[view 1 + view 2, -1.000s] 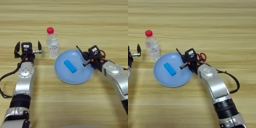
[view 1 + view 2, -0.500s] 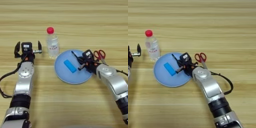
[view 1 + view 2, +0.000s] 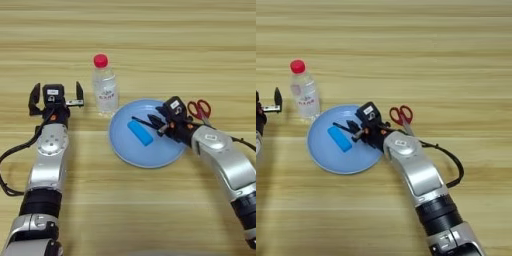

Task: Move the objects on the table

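Since 1 s ago the right gripper (image 3: 159, 123) has swung in from the plate's right rim to over the plate (image 3: 122, 145) interior, carrying the black stick (image 3: 141, 121) w/ it; scissors (image 3: 200, 109), partly hidden behind the arm then, now lie exposed just right of the plate. Right fingers are starting to open at the stick's near end, its free tip pointing left, just above the blue block (image 3: 140, 133), which lies flat near plate centre. Whether the tip touches the plate can't be told. Likely aim: let go of the stick beside the block, hence the low, opening grip. Left gripper (image 3: 55, 94) sits parked at table (image 3: 150, 40) left, fingers spread wide, nothing between them, next to the red-capped bottle (image 3: 104, 86), which stands upright just off the plate's upper-left rim.
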Controlling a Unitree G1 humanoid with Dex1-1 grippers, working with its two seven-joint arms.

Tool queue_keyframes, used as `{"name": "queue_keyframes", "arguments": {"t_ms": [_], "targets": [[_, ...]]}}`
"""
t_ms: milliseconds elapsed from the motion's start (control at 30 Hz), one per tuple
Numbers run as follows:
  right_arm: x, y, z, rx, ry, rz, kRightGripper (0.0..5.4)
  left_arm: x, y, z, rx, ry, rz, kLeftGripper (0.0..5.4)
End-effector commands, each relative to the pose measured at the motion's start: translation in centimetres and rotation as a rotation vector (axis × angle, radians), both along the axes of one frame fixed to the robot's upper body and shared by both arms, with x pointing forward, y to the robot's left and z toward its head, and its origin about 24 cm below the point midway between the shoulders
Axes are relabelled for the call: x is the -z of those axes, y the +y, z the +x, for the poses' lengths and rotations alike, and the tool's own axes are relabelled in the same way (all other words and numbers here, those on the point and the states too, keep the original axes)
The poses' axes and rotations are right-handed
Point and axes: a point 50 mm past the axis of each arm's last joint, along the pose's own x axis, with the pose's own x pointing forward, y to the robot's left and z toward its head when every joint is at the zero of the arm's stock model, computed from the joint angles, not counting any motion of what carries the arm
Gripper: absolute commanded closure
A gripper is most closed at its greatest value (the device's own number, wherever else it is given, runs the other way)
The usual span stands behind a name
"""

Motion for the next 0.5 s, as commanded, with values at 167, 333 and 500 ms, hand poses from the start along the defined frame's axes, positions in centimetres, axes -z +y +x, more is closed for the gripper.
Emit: {"name": "queue_keyframes", "arguments": {"t_ms": [167,333,500], "targets": [[-1.6,-1.9,1.1,0.090,-0.101,0.027,2.68,0.0,-0.1,0.0,0.001,0.008,0.008,0.00],[-2.2,-5.1,2.2,0.226,-0.135,0.048,2.00,0.0,-0.1,0.0,-0.001,0.006,0.011,0.00],[-2.3,-8.4,3.1,0.365,-0.164,0.061,1.25,0.0,-0.2,0.0,0.002,0.003,0.012,0.00]]}}
